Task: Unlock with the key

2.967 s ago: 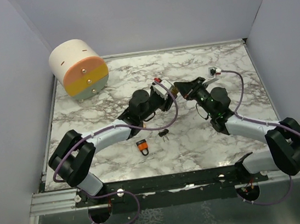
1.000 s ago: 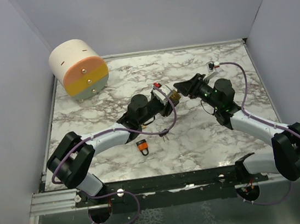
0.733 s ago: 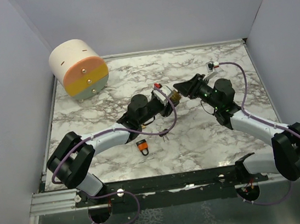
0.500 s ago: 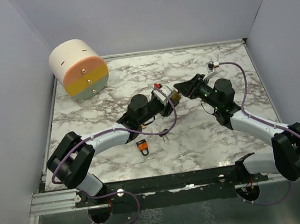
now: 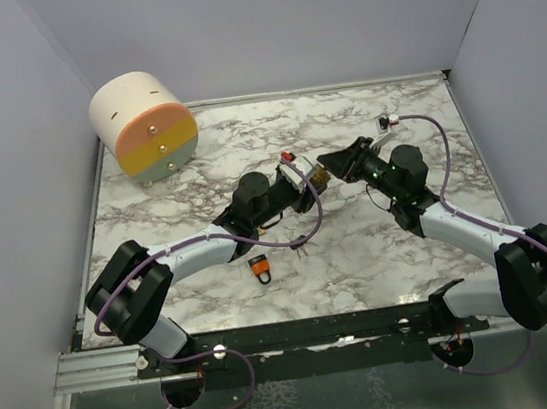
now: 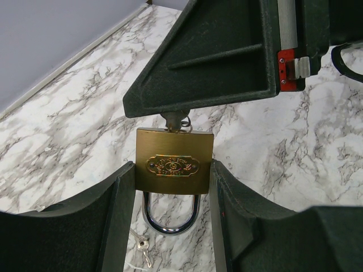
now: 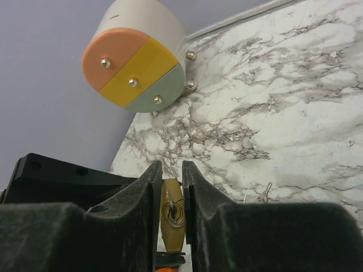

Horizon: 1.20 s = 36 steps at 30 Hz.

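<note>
My left gripper point(image 5: 308, 182) is shut on the sides of a brass padlock point(image 6: 174, 164) and holds it above the table, its steel shackle point(image 6: 170, 218) hanging down and seated in the body. A key point(image 7: 170, 211) with a ring sits in the keyhole. My right gripper point(image 5: 335, 164) meets the lock from the right. Its fingers point(image 7: 148, 187) stand narrowly apart on either side of the key's head without visibly pinching it. In the left wrist view one right finger point(image 6: 215, 56) covers the top of the key point(image 6: 176, 120).
A small orange padlock point(image 5: 259, 267) lies near the front. Loose keys point(image 5: 299, 244) lie beside it and also show in the left wrist view point(image 6: 142, 249). A round drum with orange, yellow and green drawers point(image 5: 142, 126) stands at the back left. Walls enclose the table.
Since three seconds ago my right wrist has shifted a little right and back while staying at the lock. Over the last second nothing has visibly moved.
</note>
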Motion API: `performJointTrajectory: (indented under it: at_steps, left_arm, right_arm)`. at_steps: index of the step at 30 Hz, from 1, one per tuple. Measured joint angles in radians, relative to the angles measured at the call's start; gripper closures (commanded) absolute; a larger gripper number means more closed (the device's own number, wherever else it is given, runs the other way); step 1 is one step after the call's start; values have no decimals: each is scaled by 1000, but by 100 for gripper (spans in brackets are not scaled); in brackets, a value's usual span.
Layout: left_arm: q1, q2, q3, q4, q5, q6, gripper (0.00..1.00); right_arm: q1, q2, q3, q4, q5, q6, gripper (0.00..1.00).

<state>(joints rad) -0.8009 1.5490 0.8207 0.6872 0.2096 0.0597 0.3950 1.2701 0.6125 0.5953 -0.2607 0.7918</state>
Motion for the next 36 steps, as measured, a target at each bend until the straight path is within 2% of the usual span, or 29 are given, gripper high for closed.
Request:
performJointTrajectory:
  at_steps: [11, 21, 36]
  left_arm:
    - [0, 0, 2, -1, 0, 0, 100]
    - [0, 0, 8, -7, -1, -2, 100]
    - [0, 65, 108, -23, 9, -11, 100]
  right_arm:
    - [0, 0, -13, 3, 0, 8, 99]
    - [0, 0, -14, 5, -1, 7, 99]
    - [-25, 0, -19, 71, 29, -8, 99]
